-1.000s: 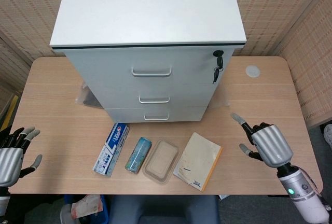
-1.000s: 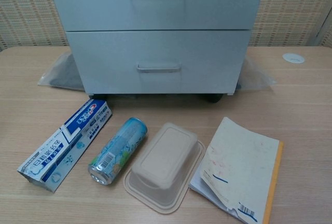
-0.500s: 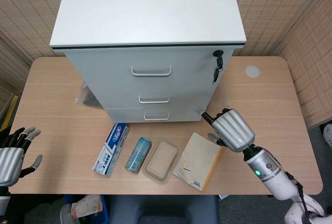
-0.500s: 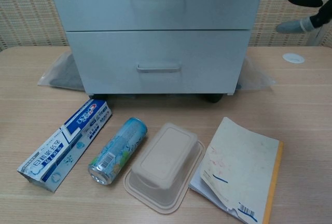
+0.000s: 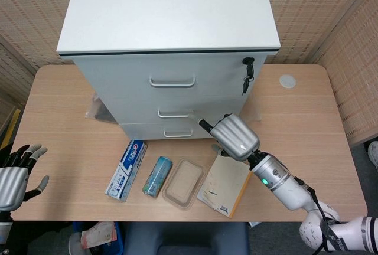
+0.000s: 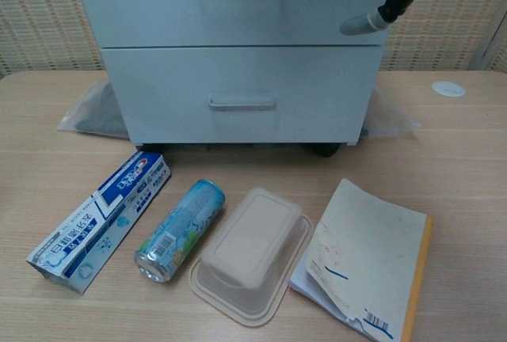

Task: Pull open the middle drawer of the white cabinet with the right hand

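I am hovering my right hand (image 5: pixel 234 137), empty with fingers apart, beside the middle drawer (image 5: pixel 177 108) of the white cabinet (image 5: pixel 171 42). The beige tray (image 5: pixel 183 183) is lying upside down near the surface's front edge, while my left hand (image 5: pixel 16 175) is hovering released at the front left corner.

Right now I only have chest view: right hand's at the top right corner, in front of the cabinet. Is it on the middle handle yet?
Observer: No. In the head view the right hand sits right of the middle drawer handle, one outstretched finger pointing at its right end and looking just short of it.
Operator: Anything above that drawer to avoid?
Observer: A key hangs in the lock at the right edge of the top drawer, above the hand.
Operator: Left hand?
Observer: The left hand is off the near left edge of the table, fingers apart, holding nothing.
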Available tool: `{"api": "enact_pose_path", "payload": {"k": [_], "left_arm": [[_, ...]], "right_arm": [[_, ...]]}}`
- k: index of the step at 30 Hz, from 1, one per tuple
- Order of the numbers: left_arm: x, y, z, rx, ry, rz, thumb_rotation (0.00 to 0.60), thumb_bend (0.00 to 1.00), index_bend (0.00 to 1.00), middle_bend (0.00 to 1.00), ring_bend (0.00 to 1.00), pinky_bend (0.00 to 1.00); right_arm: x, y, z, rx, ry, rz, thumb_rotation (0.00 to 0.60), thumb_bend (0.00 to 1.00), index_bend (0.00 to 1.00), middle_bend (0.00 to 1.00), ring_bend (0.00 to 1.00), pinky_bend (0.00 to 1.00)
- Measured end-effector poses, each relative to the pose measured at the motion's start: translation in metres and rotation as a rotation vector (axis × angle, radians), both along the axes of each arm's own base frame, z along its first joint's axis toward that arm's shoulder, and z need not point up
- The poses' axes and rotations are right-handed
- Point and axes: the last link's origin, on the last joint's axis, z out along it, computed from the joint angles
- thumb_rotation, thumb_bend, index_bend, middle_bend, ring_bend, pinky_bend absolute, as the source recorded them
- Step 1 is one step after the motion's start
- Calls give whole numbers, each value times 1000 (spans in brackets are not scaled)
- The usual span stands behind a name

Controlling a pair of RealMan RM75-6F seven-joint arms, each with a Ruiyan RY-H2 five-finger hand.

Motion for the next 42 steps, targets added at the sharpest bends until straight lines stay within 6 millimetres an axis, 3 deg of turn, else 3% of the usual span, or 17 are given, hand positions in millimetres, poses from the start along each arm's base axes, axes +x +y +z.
{"api": "enact_pose_path", "payload": {"k": [19, 42], "left_arm": [[-4, 1, 1, 0, 3, 6, 600, 314, 187, 172, 115, 183], [-3, 3, 0, 0, 13, -1, 600, 314, 188, 172, 115, 183]], "right_arm": [[30, -18, -26, 29, 63, -7, 600, 227, 115, 813, 757, 666], [22, -16, -28, 60, 87, -22, 600, 227, 185, 820, 758, 666]]}}
